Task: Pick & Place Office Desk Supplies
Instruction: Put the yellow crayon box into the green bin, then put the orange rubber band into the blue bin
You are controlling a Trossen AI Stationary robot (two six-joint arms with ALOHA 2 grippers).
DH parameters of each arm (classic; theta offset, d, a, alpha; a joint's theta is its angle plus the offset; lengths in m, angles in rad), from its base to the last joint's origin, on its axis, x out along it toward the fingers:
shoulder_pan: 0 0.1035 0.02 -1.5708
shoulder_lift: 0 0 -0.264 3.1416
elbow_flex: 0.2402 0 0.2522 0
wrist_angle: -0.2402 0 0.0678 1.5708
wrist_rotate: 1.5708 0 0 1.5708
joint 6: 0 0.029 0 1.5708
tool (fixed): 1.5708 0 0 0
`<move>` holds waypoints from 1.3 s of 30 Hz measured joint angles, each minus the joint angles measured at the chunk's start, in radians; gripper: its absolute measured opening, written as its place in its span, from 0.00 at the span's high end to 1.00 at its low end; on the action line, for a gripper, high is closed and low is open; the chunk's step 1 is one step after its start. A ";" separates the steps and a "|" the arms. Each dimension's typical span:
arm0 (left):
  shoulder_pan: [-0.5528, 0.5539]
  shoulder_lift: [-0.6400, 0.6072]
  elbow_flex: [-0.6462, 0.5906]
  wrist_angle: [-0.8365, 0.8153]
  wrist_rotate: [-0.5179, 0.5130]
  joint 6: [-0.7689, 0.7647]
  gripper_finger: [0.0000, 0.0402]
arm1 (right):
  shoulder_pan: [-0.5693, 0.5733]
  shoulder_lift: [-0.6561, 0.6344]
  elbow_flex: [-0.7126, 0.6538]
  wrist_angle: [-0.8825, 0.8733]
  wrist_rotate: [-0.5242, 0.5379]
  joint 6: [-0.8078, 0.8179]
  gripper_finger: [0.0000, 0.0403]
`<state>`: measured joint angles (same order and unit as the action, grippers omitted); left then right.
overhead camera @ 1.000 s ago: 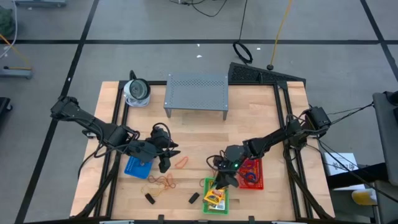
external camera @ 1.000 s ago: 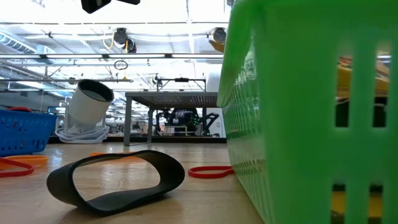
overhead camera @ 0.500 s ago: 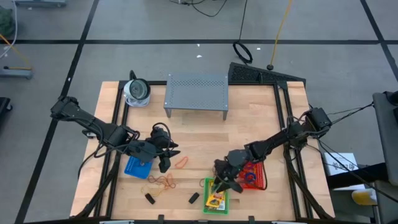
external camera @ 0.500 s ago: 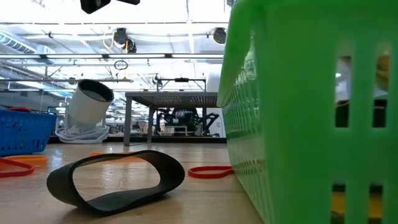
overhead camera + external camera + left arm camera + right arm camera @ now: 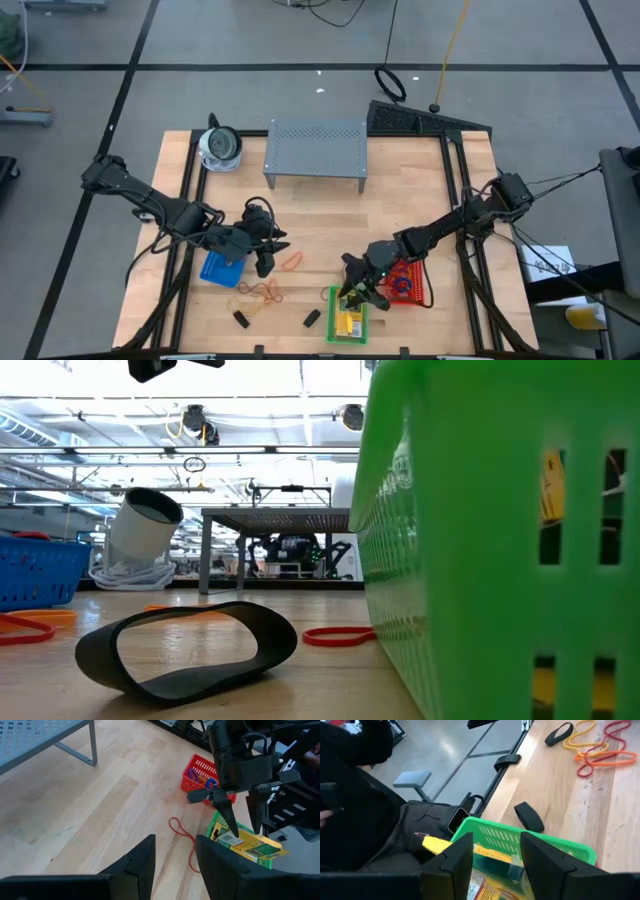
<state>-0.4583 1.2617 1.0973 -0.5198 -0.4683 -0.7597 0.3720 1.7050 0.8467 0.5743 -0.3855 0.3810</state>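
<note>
- Two dark arms work over the wooden table (image 5: 420, 190): the right gripper (image 5: 243, 822) hovers just above the green plastic slatted basket (image 5: 347, 322) near the front edge, fingers parted around a yellow crayon box.
- The left gripper (image 5: 265, 262) waits beside the blue plastic basket (image 5: 216, 270), fingers apart, holding nothing.
- Glossy yellow-orange cardboard crayon boxes (image 5: 247, 845) lie inside the green basket, one tilted above the rim.
- Risk: the descending fingers could catch the basket's thin rim and tip it.
- Limp orange rubber-band loops (image 5: 600, 756) and wide black bands (image 5: 529, 816) lie loose on the table's front part; bands may slip through a wide grip.
</note>
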 joint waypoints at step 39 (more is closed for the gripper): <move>-0.036 -0.056 -0.023 0.050 -0.091 0.220 0.63 | -0.018 0.000 0.000 0.427 0.467 -0.288 0.61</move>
<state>-0.4943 1.2055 1.0748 -0.4694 -0.5594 -0.5392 0.3537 1.7049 0.8463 1.0012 0.0818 0.0925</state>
